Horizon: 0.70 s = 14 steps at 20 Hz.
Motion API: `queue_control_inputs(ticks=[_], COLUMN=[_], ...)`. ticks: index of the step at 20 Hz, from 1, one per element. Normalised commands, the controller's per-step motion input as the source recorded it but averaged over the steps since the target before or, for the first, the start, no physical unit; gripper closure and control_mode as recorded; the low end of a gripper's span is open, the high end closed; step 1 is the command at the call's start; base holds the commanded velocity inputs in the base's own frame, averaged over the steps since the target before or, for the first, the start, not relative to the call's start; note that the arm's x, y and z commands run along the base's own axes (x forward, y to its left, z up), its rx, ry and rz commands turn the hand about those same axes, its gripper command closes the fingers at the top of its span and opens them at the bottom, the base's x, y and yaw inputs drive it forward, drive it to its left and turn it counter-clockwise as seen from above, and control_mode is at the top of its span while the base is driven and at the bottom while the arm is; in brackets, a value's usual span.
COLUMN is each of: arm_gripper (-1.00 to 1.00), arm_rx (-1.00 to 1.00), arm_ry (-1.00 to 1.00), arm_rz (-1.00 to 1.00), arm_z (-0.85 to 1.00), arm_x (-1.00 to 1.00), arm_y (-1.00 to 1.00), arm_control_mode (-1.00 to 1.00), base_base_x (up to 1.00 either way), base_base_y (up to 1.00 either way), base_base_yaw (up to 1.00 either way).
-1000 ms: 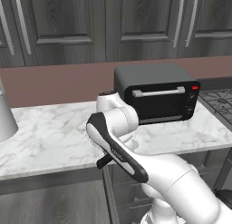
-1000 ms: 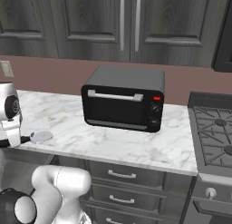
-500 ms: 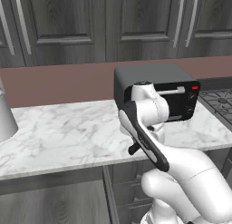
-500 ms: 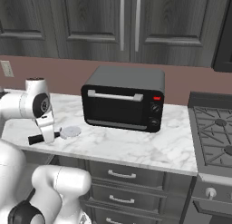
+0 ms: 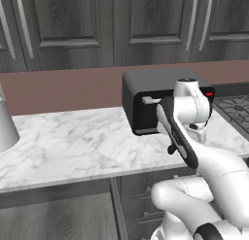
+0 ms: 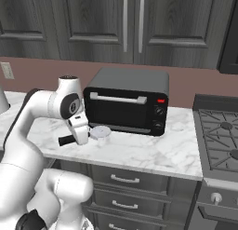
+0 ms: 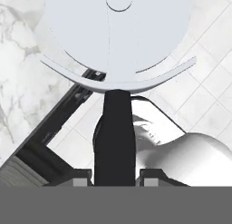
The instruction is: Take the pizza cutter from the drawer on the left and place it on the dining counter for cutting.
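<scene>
My gripper (image 6: 82, 132) is shut on the pizza cutter (image 6: 99, 132) and holds it just above the front of the marble counter, by the toaster oven's left corner. The black handle (image 6: 65, 139) sticks out to the left and the silvery wheel points right. In the hand view the handle (image 7: 115, 132) runs up between my fingertips (image 7: 81, 181) to the round metal wheel (image 7: 118, 37). In the left base view only the handle's end (image 5: 171, 149) peeks out beside my forearm. The drawer shows at the lower left, below the counter; the dining counter is out of view.
A black toaster oven (image 6: 128, 102) stands on the marble counter (image 6: 153, 152) backed by dark wall cabinets (image 6: 132, 24). A stove (image 6: 222, 138) lies at the right, closed drawers (image 6: 124, 179) sit under the counter. A grey vessel (image 5: 6, 127) stands far left.
The arm has swung to the right along the counter's front with the pizza cutter held in the gripper, from the counter's left part to the toaster oven's left corner.
</scene>
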Motion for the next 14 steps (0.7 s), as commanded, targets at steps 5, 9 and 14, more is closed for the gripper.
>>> queue_control_inputs(ticks=[5,9,14], arm_gripper=[1.0,1.0,1.0], arm_rx=[0.0,0.0,0.0], arm_ry=[-0.02,0.0,0.0], arm_rz=[0.04,0.05,0.05], arm_z=[0.08,0.01,0.0], arm_x=[0.0,0.01,0.15], arm_y=[-0.94,-0.62,-0.04], arm_control_mode=[-1.0,-1.0,-1.0], base_base_x=[0.0,0.0,0.0], base_base_y=[0.0,0.0,0.0], base_base_yaw=[0.0,0.0,0.0])
